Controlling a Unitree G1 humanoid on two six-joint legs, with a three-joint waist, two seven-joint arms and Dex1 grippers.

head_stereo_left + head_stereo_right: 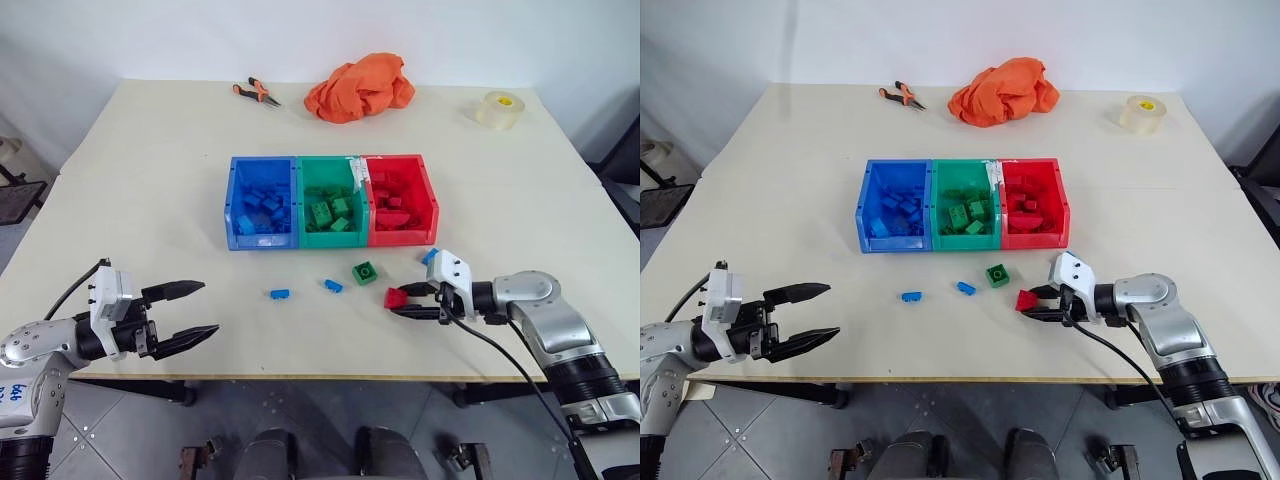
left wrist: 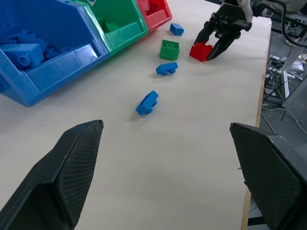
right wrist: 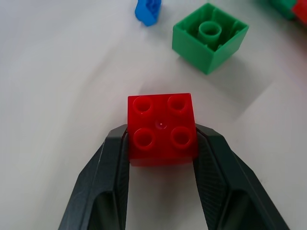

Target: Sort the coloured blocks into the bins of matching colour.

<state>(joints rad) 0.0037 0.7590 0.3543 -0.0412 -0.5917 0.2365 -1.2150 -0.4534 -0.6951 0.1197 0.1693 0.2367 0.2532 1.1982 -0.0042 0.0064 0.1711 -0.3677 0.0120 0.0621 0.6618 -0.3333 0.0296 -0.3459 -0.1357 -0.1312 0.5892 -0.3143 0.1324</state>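
Red block pinched at the tabletop's lower right, risk of slipping on the lift.

Across the tabletop (image 1: 150, 190), the bins (image 1: 331, 201) sit at centre frame, red at the right end of the row. The right gripper (image 1: 410, 301), lower right, has its jaws pinching the red block (image 3: 162, 128) only at its near edge, so it could pivot or drop; the block is square, with no long axis, studs facing the wrist camera. The left gripper (image 1: 186, 314), lower left, holds its jaws spread and empty. The green block (image 1: 365, 272) and three blue blocks (image 1: 279, 294) lie loose below the bins.
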